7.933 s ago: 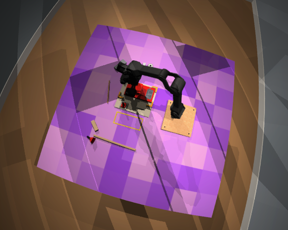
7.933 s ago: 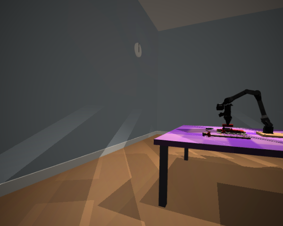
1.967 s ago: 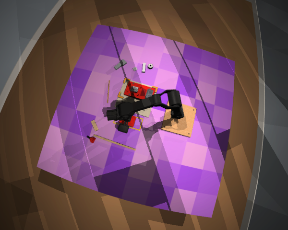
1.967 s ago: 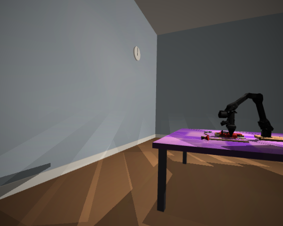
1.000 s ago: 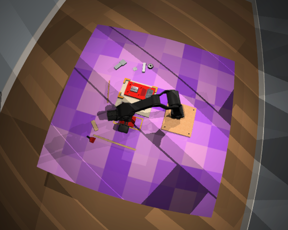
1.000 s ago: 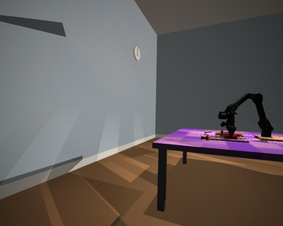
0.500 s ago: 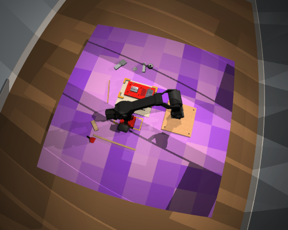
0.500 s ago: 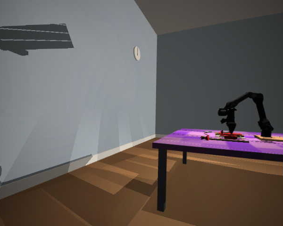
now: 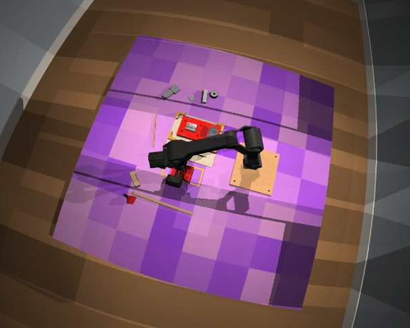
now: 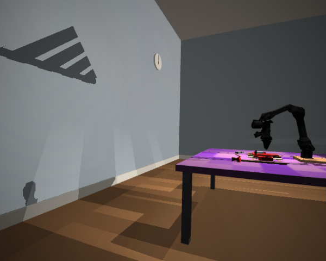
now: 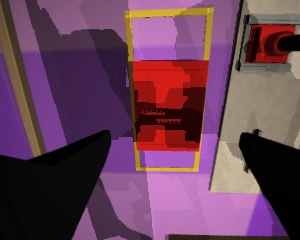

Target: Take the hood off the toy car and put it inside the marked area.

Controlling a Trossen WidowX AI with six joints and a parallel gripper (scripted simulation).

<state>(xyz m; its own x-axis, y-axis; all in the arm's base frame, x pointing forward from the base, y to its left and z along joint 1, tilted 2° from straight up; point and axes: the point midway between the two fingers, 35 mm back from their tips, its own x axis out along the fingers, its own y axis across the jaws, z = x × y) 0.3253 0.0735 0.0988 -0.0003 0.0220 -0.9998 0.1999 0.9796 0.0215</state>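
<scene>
The red hood (image 9: 188,173) (image 10: 265,158) (image 11: 165,80) lies flat on the table within the yellow outline of the marked area (image 9: 201,177) (image 11: 167,169). In the wrist view its long edges lie along the outline's long sides; whether they overlap the lines is unclear. The outline shows beyond both its ends. My gripper (image 10: 266,148) (image 11: 174,137) is wide open and empty, raised above the hood and touching nothing. In the top view the arm hides the fingertips. The red toy car (image 9: 199,130) sits on a pale board with orange corners, beside the marked area.
A pale plate (image 9: 208,159) (image 11: 270,105) lies close beside the marked area. A long wooden strip (image 9: 162,203) (image 11: 21,82), a wooden block (image 9: 134,178) and a red piece with a black handle (image 9: 130,199) lie on the other side. Grey parts (image 9: 171,91) lie beyond the car.
</scene>
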